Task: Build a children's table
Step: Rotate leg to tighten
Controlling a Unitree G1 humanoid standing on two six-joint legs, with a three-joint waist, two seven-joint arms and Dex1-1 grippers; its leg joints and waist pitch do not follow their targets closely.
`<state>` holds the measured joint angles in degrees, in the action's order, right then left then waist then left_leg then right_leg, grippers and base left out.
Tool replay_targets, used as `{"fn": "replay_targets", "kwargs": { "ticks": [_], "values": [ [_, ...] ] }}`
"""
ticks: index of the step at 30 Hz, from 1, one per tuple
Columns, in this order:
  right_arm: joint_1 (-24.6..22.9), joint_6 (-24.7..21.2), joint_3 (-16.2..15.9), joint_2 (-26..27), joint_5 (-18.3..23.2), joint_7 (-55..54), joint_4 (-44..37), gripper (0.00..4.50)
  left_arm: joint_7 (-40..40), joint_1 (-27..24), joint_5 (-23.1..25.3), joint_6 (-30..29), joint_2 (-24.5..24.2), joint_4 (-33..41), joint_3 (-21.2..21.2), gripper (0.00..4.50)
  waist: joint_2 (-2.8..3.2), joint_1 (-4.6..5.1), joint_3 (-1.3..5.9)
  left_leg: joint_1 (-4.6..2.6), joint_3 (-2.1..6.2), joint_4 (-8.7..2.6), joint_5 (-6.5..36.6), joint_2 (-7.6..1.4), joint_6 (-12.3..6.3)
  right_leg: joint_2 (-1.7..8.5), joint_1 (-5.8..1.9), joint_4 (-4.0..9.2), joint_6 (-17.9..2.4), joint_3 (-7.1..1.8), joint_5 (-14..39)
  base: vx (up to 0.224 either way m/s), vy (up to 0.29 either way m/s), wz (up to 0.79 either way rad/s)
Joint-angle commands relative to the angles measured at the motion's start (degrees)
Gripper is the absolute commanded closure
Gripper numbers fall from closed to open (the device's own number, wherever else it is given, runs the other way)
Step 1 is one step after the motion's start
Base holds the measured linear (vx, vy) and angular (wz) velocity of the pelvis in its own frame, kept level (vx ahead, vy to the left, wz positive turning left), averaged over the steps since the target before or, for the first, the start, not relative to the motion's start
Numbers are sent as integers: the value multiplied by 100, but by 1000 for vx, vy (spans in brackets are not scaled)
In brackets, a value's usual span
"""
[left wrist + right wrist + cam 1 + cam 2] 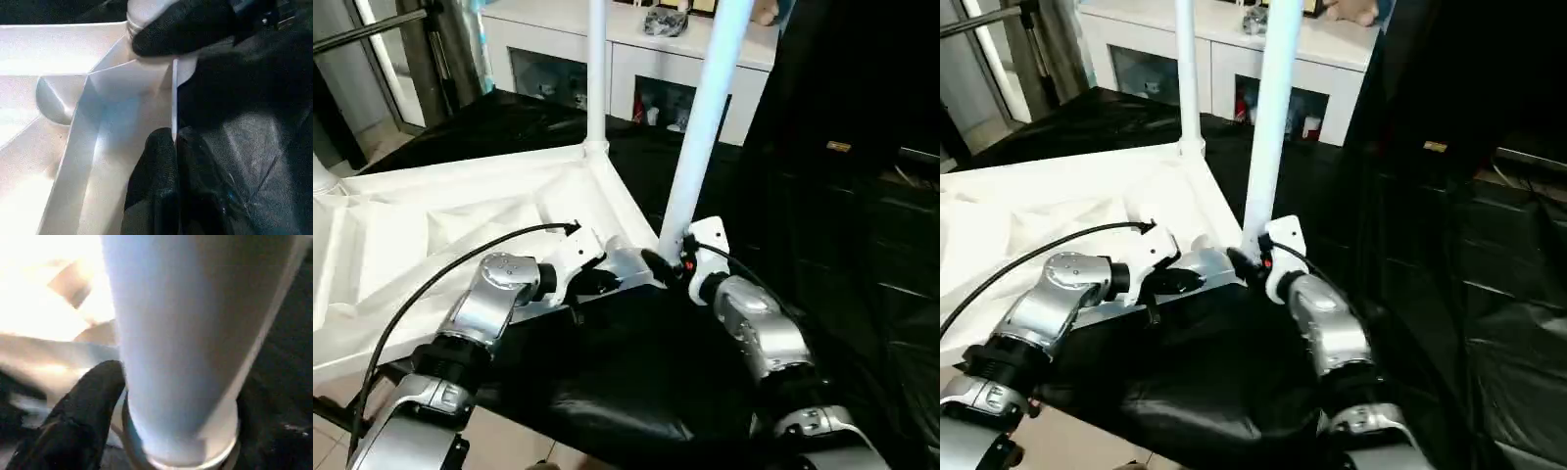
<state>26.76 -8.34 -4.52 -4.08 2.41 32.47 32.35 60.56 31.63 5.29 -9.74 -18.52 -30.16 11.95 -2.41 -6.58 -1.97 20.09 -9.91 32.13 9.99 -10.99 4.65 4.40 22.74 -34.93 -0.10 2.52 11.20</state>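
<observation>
The left pincer is pinching the thin rim of the upturned table top, while the right pincer is standing around the near leg's base, grip uncertain. A sideways push risks tilting the leaning leg in its corner socket. No readable writing is showing.
</observation>
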Motion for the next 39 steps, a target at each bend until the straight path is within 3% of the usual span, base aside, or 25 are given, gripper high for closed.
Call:
{"fn": "replay_targets", "kwargs": {
  "ticks": [1,3,6,13,16,18,20,22,25,29,34,39],
  "values": [
    [-229,-76,-979,184,25,1156,-136,107,209,-11,-176,177,172,244,299,450,36,-2,271,-11,41,-392,1286,-197,-1,355,-240,377,-1039,-231,597,0,0,0],
    [-348,-171,-1112,-29,164,1711,-448,107,416,-81,-228,200,83,352,331,450,15,-16,276,1,31,-365,1132,-189,-126,352,-267,354,-1101,-229,300,0,0,0],
    [-468,-351,-1272,-311,318,2303,-813,107,533,-125,-230,216,-14,393,350,450,6,-27,270,-3,27,-357,1052,-186,-271,349,-287,356,-1152,-218,283,0,0,0],
    [-602,-639,-1453,-825,603,3268,-1283,107,930,-177,-299,182,-182,486,408,450,-2,-68,228,-40,47,-416,1589,-231,-83,384,-232,448,-1024,-226,1407,0,0,0],
    [-651,-755,-1465,-924,649,3508,-1442,121,1191,-231,-371,110,-264,624,459,450,-7,-85,244,-32,48,-406,1484,-235,-93,378,-244,423,-1033,-230,1201,0,0,0],
    [-677,-871,-1485,-979,678,3646,-1573,145,1489,-295,-459,-26,-345,775,514,450,-1,-104,261,-30,29,-379,1210,-230,-147,356,-242,370,-1152,-218,711,0,0,0],
    [-685,-925,-1491,-986,696,3693,-1608,160,1575,-317,-482,-62,-374,825,533,450,6,-114,261,-32,20,-368,1179,-230,-171,349,-239,359,-1194,-215,594,0,0,0],
    [-704,-1013,-1499,-991,716,3789,-1667,170,1648,-340,-503,-99,-405,871,549,450,2,-147,253,-28,17,-373,1215,-228,-179,352,-243,370,-1194,-213,663,0,0,0],
    [-728,-1109,-1530,-1015,769,3828,-1740,174,1632,-336,-491,-96,-424,873,543,450,-7,-152,235,-41,33,-408,1484,-233,-65,372,-231,419,-1087,-221,1166,0,0,0],
    [-742,-1191,-1511,-1004,768,3856,-1767,176,1615,-331,-473,-110,-434,881,520,450,-8,-154,244,-47,42,-413,1506,-232,-23,375,-225,425,-1029,-227,1224,0,0,0],
    [-667,-1047,-1206,-662,521,3145,-1369,176,1209,-219,-359,-45,-311,689,370,450,-12,-141,242,-34,36,-409,1509,-219,-13,376,-216,423,-1047,-225,1176,0,0,0],
    [-329,-912,-571,72,89,954,-316,178,354,28,-147,-41,4,302,221,450,-4,-18,202,-73,123,-479,2168,-201,323,434,-149,562,-638,-212,2792,0,0,0]
  ]
}}
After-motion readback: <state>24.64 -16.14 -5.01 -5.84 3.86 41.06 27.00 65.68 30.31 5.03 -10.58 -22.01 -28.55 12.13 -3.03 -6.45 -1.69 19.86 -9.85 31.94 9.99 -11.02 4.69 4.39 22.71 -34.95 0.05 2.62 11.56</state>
